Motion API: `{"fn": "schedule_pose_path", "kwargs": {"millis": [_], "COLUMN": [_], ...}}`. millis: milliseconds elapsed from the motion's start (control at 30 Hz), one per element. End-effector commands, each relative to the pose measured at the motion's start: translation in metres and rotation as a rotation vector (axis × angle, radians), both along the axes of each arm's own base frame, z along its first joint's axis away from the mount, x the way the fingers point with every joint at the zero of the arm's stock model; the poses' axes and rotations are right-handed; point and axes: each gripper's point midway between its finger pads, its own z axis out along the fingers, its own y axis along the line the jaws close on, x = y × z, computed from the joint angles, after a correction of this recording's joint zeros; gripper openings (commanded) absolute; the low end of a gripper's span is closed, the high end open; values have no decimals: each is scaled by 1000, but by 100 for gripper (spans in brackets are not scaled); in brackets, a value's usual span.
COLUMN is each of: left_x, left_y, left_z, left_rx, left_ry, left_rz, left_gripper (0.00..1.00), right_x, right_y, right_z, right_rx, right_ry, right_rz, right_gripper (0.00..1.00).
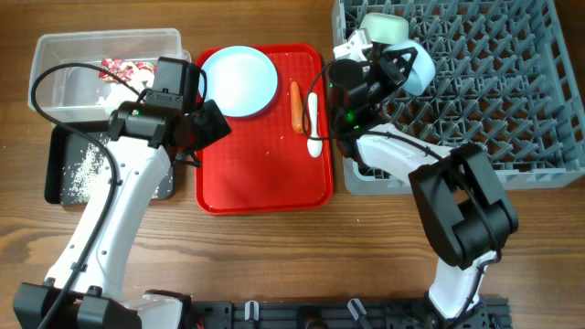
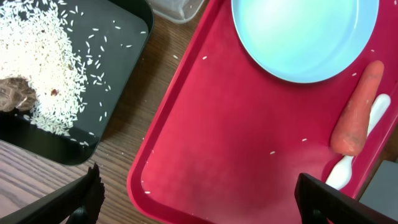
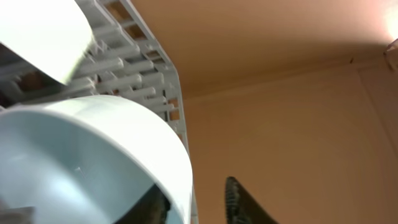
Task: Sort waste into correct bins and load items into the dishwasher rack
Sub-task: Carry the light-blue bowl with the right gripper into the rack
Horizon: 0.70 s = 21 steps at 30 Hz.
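The pale-blue plate (image 1: 239, 80) (image 2: 305, 31), the orange carrot (image 1: 296, 105) (image 2: 357, 118) and the white spoon (image 1: 313, 123) (image 2: 367, 140) lie on the red tray (image 1: 265, 174) (image 2: 236, 124). My left gripper (image 1: 212, 123) (image 2: 198, 186) is open and empty above the tray's left edge. My right gripper (image 1: 398, 66) (image 3: 199, 199) is open astride the rim of the light-blue bowl (image 1: 419, 68) (image 3: 93, 155) in the dishwasher rack (image 1: 512, 91) (image 3: 124, 68). One finger is inside the bowl and the other outside. The mint-green bowl (image 1: 384, 26) sits behind it. The yellow cup is out of view.
The clear tub (image 1: 64, 55) (image 2: 180, 9) holds the red-and-white wrapper (image 1: 123, 68) and the white tissue (image 1: 114, 91). The black tub (image 1: 55, 155) (image 2: 124, 37) holds rice (image 1: 87, 169) (image 2: 37, 56) and a brown lump (image 2: 15, 93). A few grains lie on the tray.
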Motion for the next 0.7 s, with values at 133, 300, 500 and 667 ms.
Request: {"fn": "schedule_pose_path", "kwargs": {"millis": [133,300,500,667], "left_x": [0,0,0,0], "left_y": [0,0,0,0], "left_z": [-1,-1,-1,-1], "left_rx": [-1,-1,-1,-1], "left_ry": [4,4,4,4], "left_rz": [3,3,3,3], "left_gripper": [100,100,100,100], "right_x": [-3,-8,-16,-10], "right_y": [22,51,80,88], "right_z": [-8,7,36,52], "right_rx": [88,191,351,506], "right_ry": [-87,-210,-419,-552], "right_rz": [40,109,175,241], "right_gripper": [55,62,68,70]}}
